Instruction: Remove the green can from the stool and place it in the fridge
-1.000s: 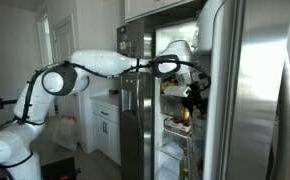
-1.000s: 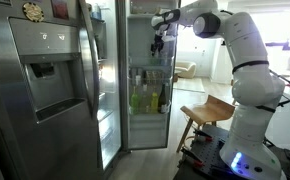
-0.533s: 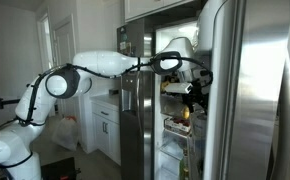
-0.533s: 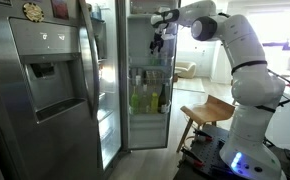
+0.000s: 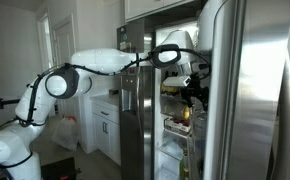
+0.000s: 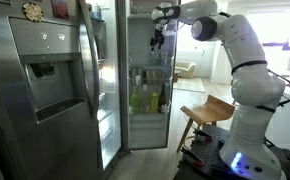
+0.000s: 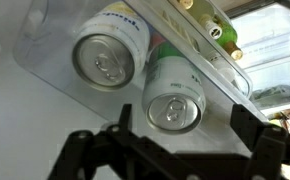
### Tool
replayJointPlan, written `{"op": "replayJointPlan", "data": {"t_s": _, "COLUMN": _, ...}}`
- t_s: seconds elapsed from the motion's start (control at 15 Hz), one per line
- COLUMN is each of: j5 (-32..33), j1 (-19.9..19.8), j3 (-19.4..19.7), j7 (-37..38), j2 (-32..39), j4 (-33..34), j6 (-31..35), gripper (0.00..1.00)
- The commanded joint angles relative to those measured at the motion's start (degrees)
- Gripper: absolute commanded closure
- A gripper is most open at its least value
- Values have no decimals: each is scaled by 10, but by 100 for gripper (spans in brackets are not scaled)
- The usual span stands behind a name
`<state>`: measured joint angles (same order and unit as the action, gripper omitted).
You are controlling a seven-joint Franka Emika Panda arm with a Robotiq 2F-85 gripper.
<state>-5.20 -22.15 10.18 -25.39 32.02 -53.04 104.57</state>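
While I hold the arm (image 5: 105, 62) stretched into the open fridge (image 5: 247, 95), the gripper (image 5: 193, 90) sits high in the lit interior, up near the top shelves. In the exterior view that faces the fridge's dispenser door (image 6: 43, 80), the gripper (image 6: 158, 35) hangs at 12 o'clock above a row of bottles (image 6: 145, 98) on a lower shelf. The stool (image 6: 207, 110) stands outside at about 4 o'clock from it, well apart.

From the wrist view I look at the lids of two cans in a clear tray (image 7: 45, 70). The green can (image 7: 175, 98) is in the fridge, at 5 o'clock from the white can (image 7: 110, 55) and just beside it; I cannot tell whether they touch. The gripper (image 7: 170, 142) is at 6 o'clock from the green can. Its dark fingers (image 7: 80, 150) are spread wide apart at 7 and 4 o'clock of the can and grip nothing.

In both exterior views the can is too small or too hidden for me to make out. White cabinets (image 5: 105, 130) stand at 8 o'clock from the gripper, outside the fridge.
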Motion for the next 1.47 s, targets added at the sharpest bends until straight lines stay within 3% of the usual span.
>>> {"op": "replayJointPlan", "data": {"t_s": 0.0, "j5": -5, "j1": -1, "j3": -2, "j7": 3, "j2": -12, "j4": 3, "j6": -32, "gripper": 0}}
{"op": "replayJointPlan", "data": {"t_s": 0.67, "j5": 5, "j1": 8, "j3": -3, "j7": -24, "j2": -46, "j4": -21, "j6": -84, "gripper": 0}}
{"op": "replayJointPlan", "data": {"t_s": 1.4, "j5": 29, "j1": 13, "j3": -2, "j7": -166, "j2": -57, "j4": -18, "j6": -171, "gripper": 0}}
